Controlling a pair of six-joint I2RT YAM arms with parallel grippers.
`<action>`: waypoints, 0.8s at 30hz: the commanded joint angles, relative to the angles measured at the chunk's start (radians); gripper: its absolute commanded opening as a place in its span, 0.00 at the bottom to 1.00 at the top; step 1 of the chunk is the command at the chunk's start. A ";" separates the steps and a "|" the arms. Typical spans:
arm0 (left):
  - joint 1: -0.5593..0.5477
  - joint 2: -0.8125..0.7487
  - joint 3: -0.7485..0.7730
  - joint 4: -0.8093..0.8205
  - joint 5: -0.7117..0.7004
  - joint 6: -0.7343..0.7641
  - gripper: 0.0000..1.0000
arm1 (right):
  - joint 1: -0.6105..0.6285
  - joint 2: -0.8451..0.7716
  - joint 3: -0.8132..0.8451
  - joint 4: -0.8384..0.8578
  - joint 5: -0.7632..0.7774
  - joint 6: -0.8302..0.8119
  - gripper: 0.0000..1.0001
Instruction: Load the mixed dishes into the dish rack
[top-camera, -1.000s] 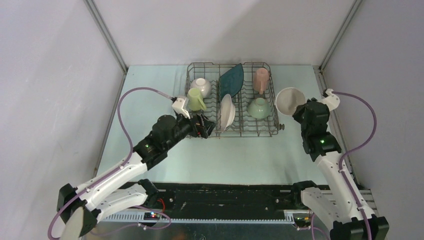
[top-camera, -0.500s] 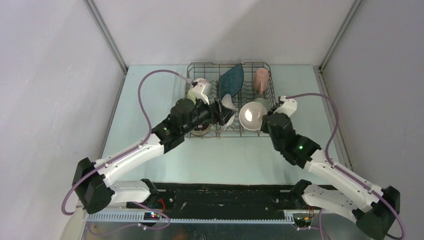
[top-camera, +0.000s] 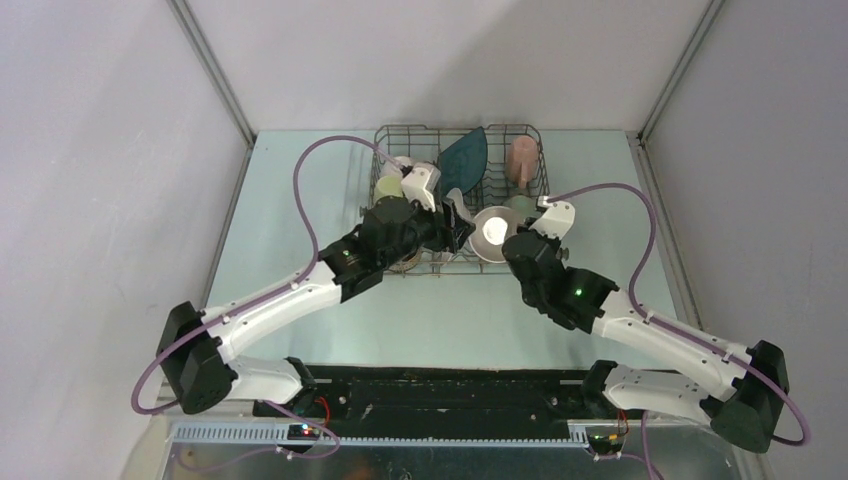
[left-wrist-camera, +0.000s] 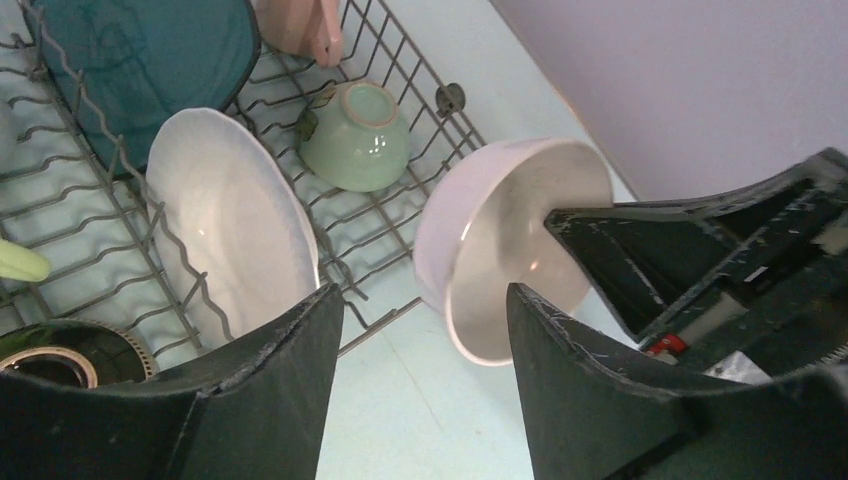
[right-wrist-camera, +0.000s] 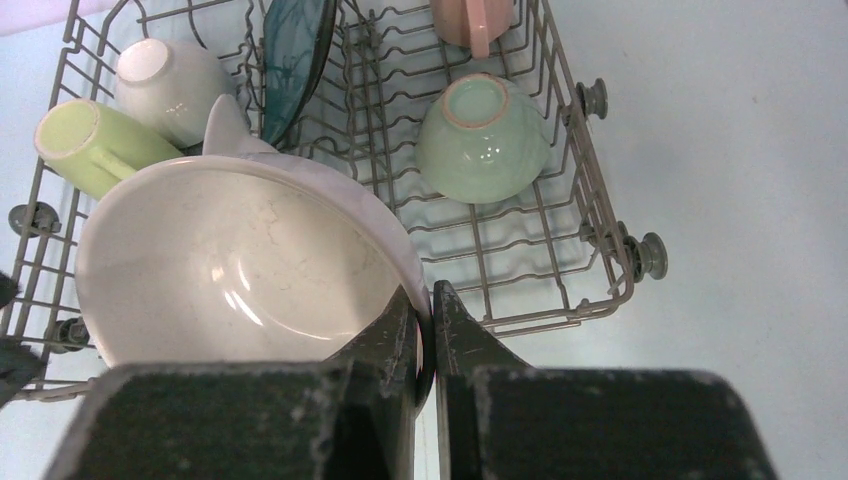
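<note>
Rim of white bowl (right-wrist-camera: 240, 260) clamped by R gripper (right-wrist-camera: 428, 330) over dish rack (right-wrist-camera: 606, 215) near edge; we see L gripper (left-wrist-camera: 422, 300) jaws apart, ungripping, close alongside.

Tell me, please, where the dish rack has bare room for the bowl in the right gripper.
Bare room lies between the pale green bowl and the dish rack's near rim. Leftward it is crowded: yellow-green mug, small white bowl, teal plate, white plate.

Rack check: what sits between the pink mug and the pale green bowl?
Nothing: only bare dish rack wires separate the pink mug from the pale green bowl, clear in the right wrist view.
</note>
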 joint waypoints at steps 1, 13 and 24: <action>-0.014 0.024 0.049 -0.018 -0.039 0.038 0.67 | 0.025 -0.002 0.057 0.074 0.064 0.011 0.00; -0.063 0.116 0.137 -0.087 -0.137 0.111 0.38 | 0.076 0.014 0.078 0.090 0.050 -0.009 0.00; 0.011 0.039 0.084 -0.045 -0.050 0.077 0.00 | 0.015 -0.073 0.066 0.126 -0.332 -0.198 0.87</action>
